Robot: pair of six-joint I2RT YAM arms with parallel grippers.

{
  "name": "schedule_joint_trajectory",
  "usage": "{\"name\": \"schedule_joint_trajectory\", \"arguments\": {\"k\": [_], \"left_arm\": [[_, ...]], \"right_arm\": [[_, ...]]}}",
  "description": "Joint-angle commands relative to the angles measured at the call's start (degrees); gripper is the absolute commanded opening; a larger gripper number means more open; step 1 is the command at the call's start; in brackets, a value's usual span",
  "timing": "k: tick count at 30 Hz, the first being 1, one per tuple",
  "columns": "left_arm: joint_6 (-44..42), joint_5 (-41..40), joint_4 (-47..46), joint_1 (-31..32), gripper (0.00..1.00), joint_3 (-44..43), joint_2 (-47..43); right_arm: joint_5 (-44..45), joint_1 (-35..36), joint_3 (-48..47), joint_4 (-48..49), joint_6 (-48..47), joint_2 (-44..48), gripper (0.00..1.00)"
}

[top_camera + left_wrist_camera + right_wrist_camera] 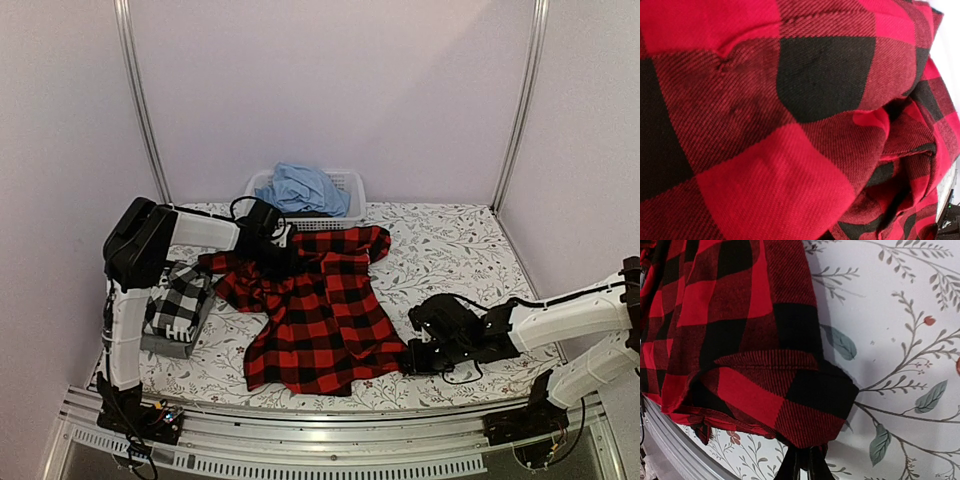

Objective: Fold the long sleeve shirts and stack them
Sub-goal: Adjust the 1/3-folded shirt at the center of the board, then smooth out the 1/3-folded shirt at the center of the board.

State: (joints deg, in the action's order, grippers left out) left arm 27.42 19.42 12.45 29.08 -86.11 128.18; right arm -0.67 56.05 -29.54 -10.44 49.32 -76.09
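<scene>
Top external shows the red-and-black flannel (320, 320) spread on the worktop (450, 250), right gripper (410, 358) clamped tight on its near hem corner, left gripper (268, 232) buried in shoulder cloth, grip impossible to tell, so that thin corner pinch may slip during folding.

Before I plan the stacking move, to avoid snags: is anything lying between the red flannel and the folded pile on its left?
Nothing visible does. The red flannel reaches almost to the folded pile, with no object between them.
</scene>
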Motion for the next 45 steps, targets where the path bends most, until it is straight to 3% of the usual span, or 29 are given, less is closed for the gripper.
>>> {"name": "schedule_joint_trajectory", "arguments": {"k": [1, 9, 19, 26, 33, 38, 45], "left_arm": [[-2.0, -3.0, 6.2, -0.9, 0.1, 0.9, 2.0], [-2.3, -2.6, 6.0, 2.4, 0.2, 5.1, -8.1], [0.9, -6.4, 8.7, 10.5, 0.26, 8.4, -21.8], [4.9, 2.6, 3.0, 18.2, 0.26, 5.2, -15.6], [4.7, 11.2, -0.2, 20.5, 0.25, 6.8, -5.9], [2.1, 7.8, 5.1, 19.2, 0.25, 7.9, -2.3], [-1.1, 2.9, 9.6, 15.7, 0.24, 9.4, -1.3]], "right_arm": [[-0.5, 3.0, -4.4, 4.5, 2.6, -7.0, 0.07], [-1.5, 5.4, -14.3, 4.9, 0.9, -16.4, 0.15], [0.4, 6.5, -10.6, -2.4, -0.8, -5.0, 0.34], [3.5, 6.6, -14.5, -8.3, -2.1, -5.4, 0.37], [4.8, 2.2, -9.9, -9.3, -2.2, 5.4, 0.59], [-1.3, -3.0, -2.9, -0.6, -3.8, 7.2, 0.58], [-5.4, -4.5, 2.7, 13.0, -4.9, 4.0, 0.39]]}}
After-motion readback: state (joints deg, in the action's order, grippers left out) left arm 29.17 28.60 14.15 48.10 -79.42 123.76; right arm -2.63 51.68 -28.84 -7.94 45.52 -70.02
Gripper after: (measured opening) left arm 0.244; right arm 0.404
